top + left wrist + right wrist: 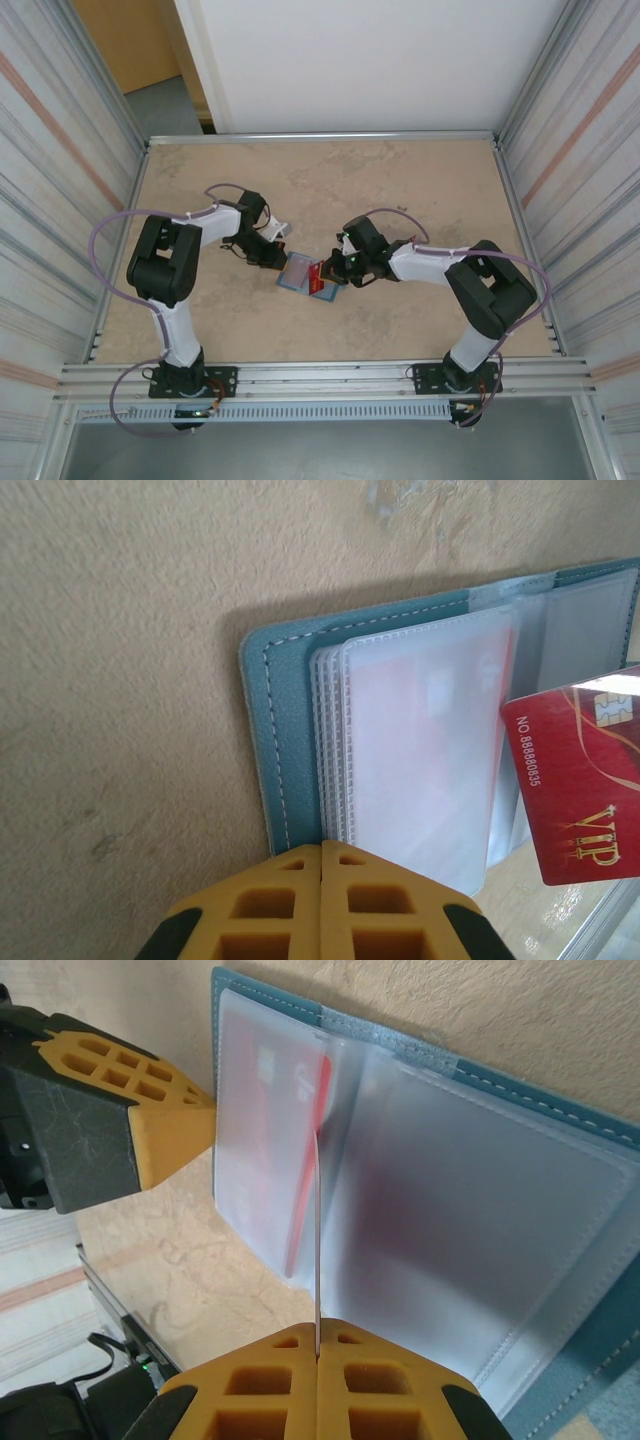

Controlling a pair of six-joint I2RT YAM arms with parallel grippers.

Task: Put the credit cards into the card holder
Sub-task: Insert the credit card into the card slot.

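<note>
While L fingers (322,870) touch holder (275,730) edge, R fingers (320,1348) pinch card (580,780).

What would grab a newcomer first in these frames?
The teal-blue folding card holder lies open with its frosted clear sleeves showing. It sits in the middle of the beige table, between both arms. The right gripper pinches a red plastic VIP card edge-on in its yellow fingers at those sleeves. The left gripper rests shut at their outer edge.

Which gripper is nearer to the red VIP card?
Right. The right gripper is shut on the red VIP card, over the open card holder. The left gripper, also shut, is apart from the card, at the edge of the clear sleeves.
</note>
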